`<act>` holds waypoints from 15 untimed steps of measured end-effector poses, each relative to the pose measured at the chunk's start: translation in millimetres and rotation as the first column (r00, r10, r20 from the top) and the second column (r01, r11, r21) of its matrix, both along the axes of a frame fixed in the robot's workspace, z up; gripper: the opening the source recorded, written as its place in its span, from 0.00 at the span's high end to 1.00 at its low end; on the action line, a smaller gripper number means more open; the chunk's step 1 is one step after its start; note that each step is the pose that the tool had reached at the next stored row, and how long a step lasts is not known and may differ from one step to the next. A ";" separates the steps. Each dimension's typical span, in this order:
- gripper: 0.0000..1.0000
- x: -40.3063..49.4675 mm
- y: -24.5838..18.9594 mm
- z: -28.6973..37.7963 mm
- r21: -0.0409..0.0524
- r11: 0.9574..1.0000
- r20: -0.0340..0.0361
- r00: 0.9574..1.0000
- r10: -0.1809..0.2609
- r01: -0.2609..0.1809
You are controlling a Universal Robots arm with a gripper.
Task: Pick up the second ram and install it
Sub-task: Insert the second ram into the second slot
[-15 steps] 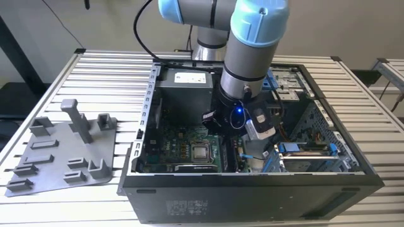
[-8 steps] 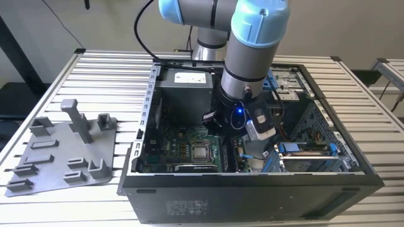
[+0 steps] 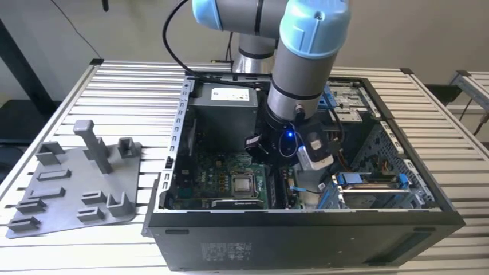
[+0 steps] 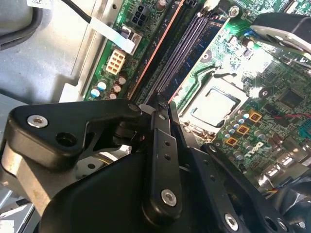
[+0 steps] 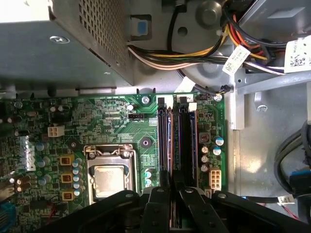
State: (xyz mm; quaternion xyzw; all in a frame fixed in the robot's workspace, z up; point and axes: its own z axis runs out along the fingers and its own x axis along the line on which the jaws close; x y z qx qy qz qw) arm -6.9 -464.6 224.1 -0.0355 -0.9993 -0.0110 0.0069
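So the fingers are clamping in tight on the second ram. In both wrist views its thin brownish top edge is running straight out from between the fingertips. The gripper is gripping the stick near its middle, and the stick is lying right along one of the long memory slots on the green motherboard. I can't tell whether it's clicked all the way in. The slots just beside it are looking dark and open in the second wrist view, where the gripper is sitting low over the board.

Moving outward, the square processor socket with its shiny metal centre is sitting near the slots, also showing in the second wrist view. The grey power supply box is sitting beyond the board's edge, and a bundle of coloured cables is snaking past it.

In the exterior view the arm is reaching down from the upper middle of the frame into the open computer case, which is taking up the centre and right. On the exterior view's left, a grey plastic tray with holder blocks is lying on the slatted table, well apart from the gripper.
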 end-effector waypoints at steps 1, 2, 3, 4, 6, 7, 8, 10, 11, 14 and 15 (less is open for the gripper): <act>0.86 0.1 0.1 -0.2 0.000 1.000 0.000 1.000 -0.001 0.001; 0.86 0.1 0.1 -0.4 0.000 1.000 0.000 1.000 -0.001 0.001; 0.86 0.2 0.2 -0.6 0.000 1.000 0.000 1.000 -0.002 0.002; 0.86 0.3 0.3 -1.1 0.000 1.000 0.000 1.000 -0.002 0.002; 0.86 0.3 0.4 -1.6 0.000 1.000 0.000 1.000 -0.004 0.004; 0.86 0.4 0.6 -2.2 0.000 1.000 0.000 1.000 -0.005 0.005; 0.86 0.4 0.8 -2.8 0.000 1.000 0.000 1.000 -0.005 0.005; 0.86 0.4 1.2 -2.8 0.000 1.000 0.000 1.000 -0.005 0.005; 0.86 0.3 1.1 -2.8 0.000 1.000 0.000 1.000 -0.005 0.005; 0.86 -0.1 1.2 -2.9 0.000 1.000 0.000 1.000 -0.005 0.005; 0.86 -0.2 1.2 -2.9 0.000 1.000 0.000 1.000 -0.005 0.005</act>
